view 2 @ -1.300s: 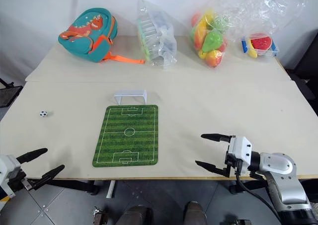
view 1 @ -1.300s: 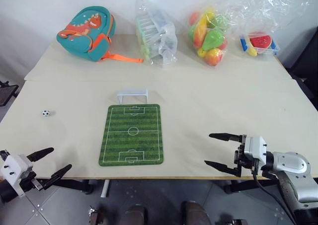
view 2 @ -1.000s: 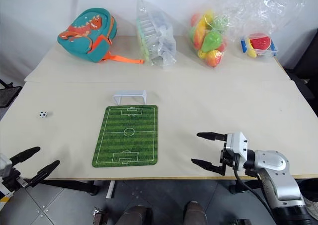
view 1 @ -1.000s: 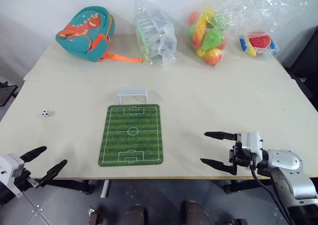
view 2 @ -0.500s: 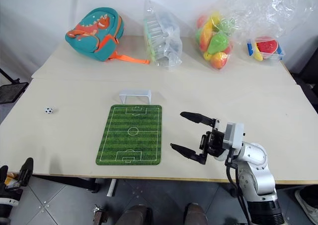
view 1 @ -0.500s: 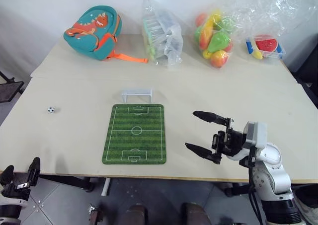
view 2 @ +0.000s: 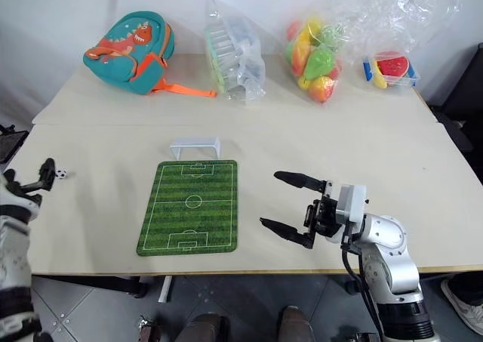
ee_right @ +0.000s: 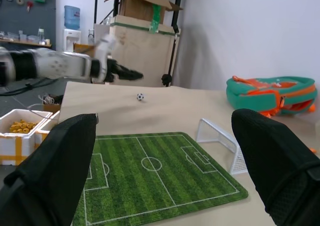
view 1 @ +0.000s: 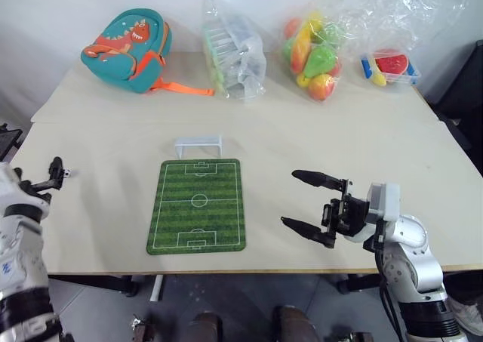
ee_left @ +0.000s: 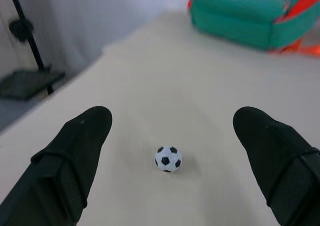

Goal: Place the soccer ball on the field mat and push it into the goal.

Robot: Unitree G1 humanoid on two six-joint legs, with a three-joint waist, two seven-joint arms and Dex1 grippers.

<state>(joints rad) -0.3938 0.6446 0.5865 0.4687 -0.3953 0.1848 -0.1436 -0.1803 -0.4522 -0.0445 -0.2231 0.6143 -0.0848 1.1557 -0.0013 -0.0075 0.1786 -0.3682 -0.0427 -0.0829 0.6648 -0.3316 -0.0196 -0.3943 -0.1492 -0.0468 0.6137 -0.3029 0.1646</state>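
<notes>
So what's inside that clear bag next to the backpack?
The clear bag holds pale green and white pieces, maybe plastic toys; the crinkled film blurs them, so I can't tell what they are. The backpack beside it is shut, its contents hidden.

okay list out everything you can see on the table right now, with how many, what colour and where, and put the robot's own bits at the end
soccer ball: one, white with black patches, on the table near its left edge, off the mat
field mat: one, green with white lines, near the table's front middle
goal: one, white, at the mat's far short edge
backpack: one, teal with orange straps and a dinosaur, far left
clear bag of pale items: one, far middle
clear bag of toy fruit: one, mixed colours, far right
small tray with watermelon slice: one, blue tray, far right corner
table: one, beige
left claw: black fingers, open, the ball lying ahead between them
right claw: black fingers, open, right of the mat
</notes>
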